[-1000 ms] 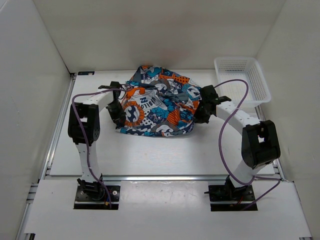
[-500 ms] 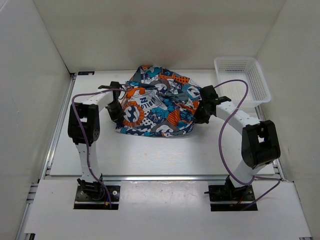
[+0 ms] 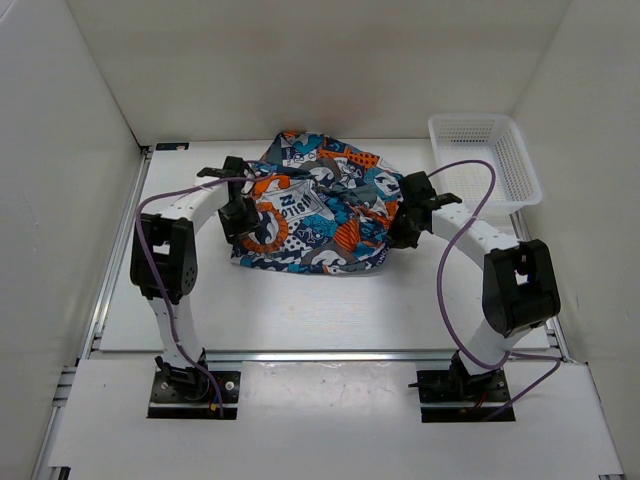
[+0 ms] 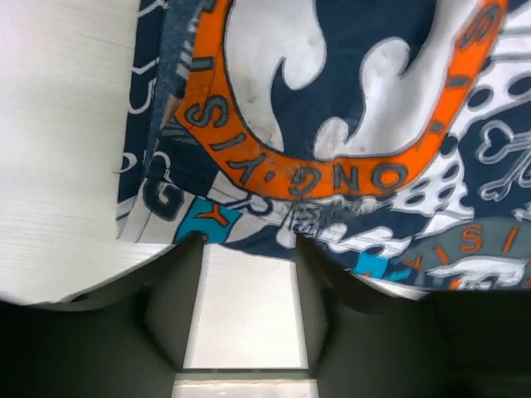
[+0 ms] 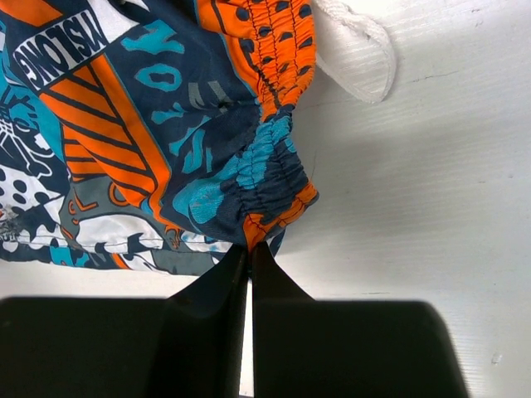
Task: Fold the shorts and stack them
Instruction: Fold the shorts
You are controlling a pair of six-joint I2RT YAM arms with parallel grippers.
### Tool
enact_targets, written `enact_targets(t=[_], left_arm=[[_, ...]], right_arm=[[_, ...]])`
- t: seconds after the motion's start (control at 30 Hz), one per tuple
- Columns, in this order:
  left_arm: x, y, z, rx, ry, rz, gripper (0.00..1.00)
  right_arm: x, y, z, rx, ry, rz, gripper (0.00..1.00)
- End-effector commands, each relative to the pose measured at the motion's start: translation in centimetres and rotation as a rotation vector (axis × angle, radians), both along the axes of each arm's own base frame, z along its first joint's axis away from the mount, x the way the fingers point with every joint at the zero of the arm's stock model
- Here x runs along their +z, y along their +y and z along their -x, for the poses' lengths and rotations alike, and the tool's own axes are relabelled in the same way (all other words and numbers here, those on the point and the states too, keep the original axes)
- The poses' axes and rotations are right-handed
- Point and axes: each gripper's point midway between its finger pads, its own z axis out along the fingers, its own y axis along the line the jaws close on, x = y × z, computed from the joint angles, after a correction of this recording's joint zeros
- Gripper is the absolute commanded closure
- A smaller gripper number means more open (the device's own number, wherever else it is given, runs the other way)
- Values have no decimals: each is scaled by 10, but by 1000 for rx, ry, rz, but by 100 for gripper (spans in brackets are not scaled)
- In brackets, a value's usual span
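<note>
- Shorts: soft fabric shorts (image 3: 315, 215) with a graffiti print in blue, orange, white and black are bunched on the white counter (image 3: 300, 300), just beside the white plastic mesh basket (image 3: 485, 160) and not in it. No fold is visible yet.
- Change over the last second: the left arm (image 3: 165, 250) has been swung inward. Its jaws have been carried a little further onto the shorts' edge farthest from the basket.
- The right arm (image 3: 470, 235) and the outline of the heap look unchanged.
- Left jaws: apart. Bare counter is seen between them in the left wrist view, with the printed hem lying right at the tips and nothing pinched.
- Right jaws: closed together on the gathered elastic waistband, at the shorts' edge nearest the basket. A white drawstring loop (image 5: 357, 50) is seen trailing just beyond it.
- Judgement: one side is secured and the other is being lined up. A second pinch appears to be needed before the fabric can be spread or folded, so the task is judged to be at an early stage.
- Risk: more than one layer may be caught at the hem.
- Surface: matte white, flat, bordered by aluminium rails (image 3: 115, 250).
- Room: plain white enclosure walls (image 3: 300, 60) on three sides.
</note>
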Motion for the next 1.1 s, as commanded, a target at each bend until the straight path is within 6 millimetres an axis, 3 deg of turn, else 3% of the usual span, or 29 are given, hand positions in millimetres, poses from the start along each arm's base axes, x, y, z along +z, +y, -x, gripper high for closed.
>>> enact_targets(t=[0.0, 0.03, 0.07, 0.37, 0.4, 0.43, 0.57, 0.6, 0.7, 0.83, 1.07], left_arm=[[-9, 13, 5, 12, 22, -78, 38], [-13, 18, 6, 16, 35, -105, 29], [-16, 21, 7, 18, 41, -122, 27], [-53, 21, 17, 21, 134, -133, 32], [-53, 19, 15, 20, 127, -123, 35], [-55, 20, 18, 20, 136, -124, 47], [-52, 21, 16, 21, 125, -131, 80], [-52, 21, 16, 21, 125, -131, 82], [-42, 23, 16, 23, 113, -140, 82], [-33, 25, 15, 25, 100, -148, 70], [-13, 28, 15, 52, 57, -155, 70]], right_arm=[[-3, 5, 2, 26, 7, -12, 100], [-3, 5, 2, 26, 7, -12, 100], [-3, 5, 2, 26, 7, -12, 100], [-3, 6, 5, 21, 12, -25, 100], [-6, 5, 7, 21, 21, -22, 100], [-6, 5, 7, 21, 21, -22, 100], [-6, 5, 7, 21, 21, -22, 100], [-6, 5, 7, 21, 21, -22, 100], [-6, 3, 7, 16, 18, -13, 100], [-3, 2, 6, 12, 6, -8, 100], [-6, 1, 8, 12, 15, -5, 100]])
